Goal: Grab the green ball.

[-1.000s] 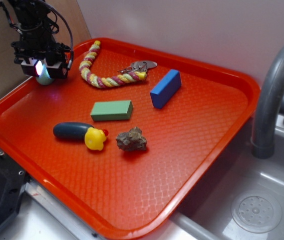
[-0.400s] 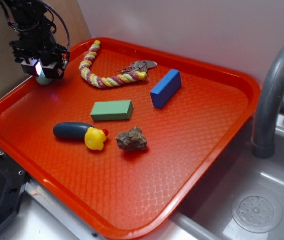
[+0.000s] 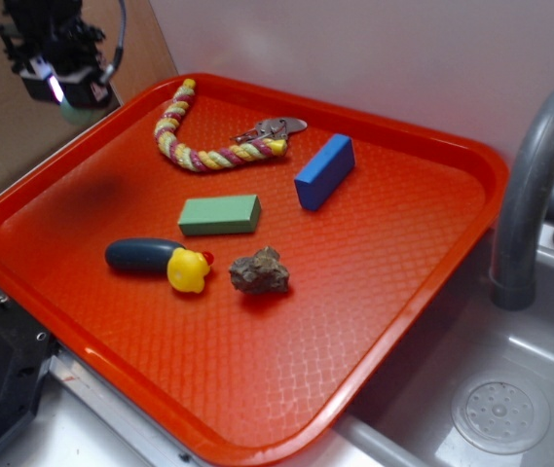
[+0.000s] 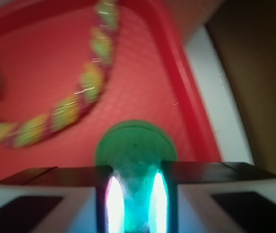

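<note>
Exterior view: the gripper (image 3: 65, 92) sits at the upper left of the frame, raised above the far left corner of the red tray (image 3: 423, 146); it is clenched on the green ball (image 3: 77, 113), of which only a pale lower edge shows beneath the black fingers; a dark shadow lies on the tray floor below and to the right of it. On the tray, upper centre, a braided rope (image 3: 191, 136) curves from the rim inward, its end just beside a set of metal keys (image 3: 272, 127); a blue block (image 3: 324, 171) lies right of the keys; a green block (image 3: 219, 214) lies at centre; lower left of centre, a dark blue oblong object (image 3: 138, 255) touches a yellow duck (image 3: 188, 269); a brown rock (image 3: 258, 271) sits just beside the duck to the right. A grey faucet (image 3: 535, 175) and a sink basin (image 3: 500, 389) occupy the right edge of the frame.

Wrist view: the picture is motion-blurred; the green ball (image 4: 135, 160) is at lower centre, held between the two fingers (image 4: 113, 199), which glow along their inner faces; the gripper (image 4: 135, 201) is closed on it; the rope (image 4: 74, 104) runs from top centre to the left edge over the tray (image 4: 176, 82); the tray rim runs down the right of centre.
</note>
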Motion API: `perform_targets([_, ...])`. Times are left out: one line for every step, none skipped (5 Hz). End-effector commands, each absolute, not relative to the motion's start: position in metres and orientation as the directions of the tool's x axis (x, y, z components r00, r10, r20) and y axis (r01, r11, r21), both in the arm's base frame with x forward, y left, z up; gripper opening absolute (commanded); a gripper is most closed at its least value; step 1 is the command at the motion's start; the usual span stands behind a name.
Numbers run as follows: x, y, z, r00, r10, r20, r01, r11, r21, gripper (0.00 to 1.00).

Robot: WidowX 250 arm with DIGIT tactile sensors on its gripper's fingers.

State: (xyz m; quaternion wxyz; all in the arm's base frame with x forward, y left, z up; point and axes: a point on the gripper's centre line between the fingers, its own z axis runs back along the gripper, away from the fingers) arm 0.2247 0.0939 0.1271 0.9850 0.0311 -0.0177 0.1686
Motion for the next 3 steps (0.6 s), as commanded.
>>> perform_targets([0.226, 0.048, 0.255, 0.985, 0.096, 0.146, -0.098, 0.995, 0.005, 0.00])
perform_targets([0.220, 0.035, 0.295, 0.988, 0.052, 0.147, -0.056, 0.998, 0.025, 0.00])
perform_targets([0.216, 0.042, 0.285, 0.989, 0.042, 0.142, -0.048, 0.998, 0.037, 0.00])
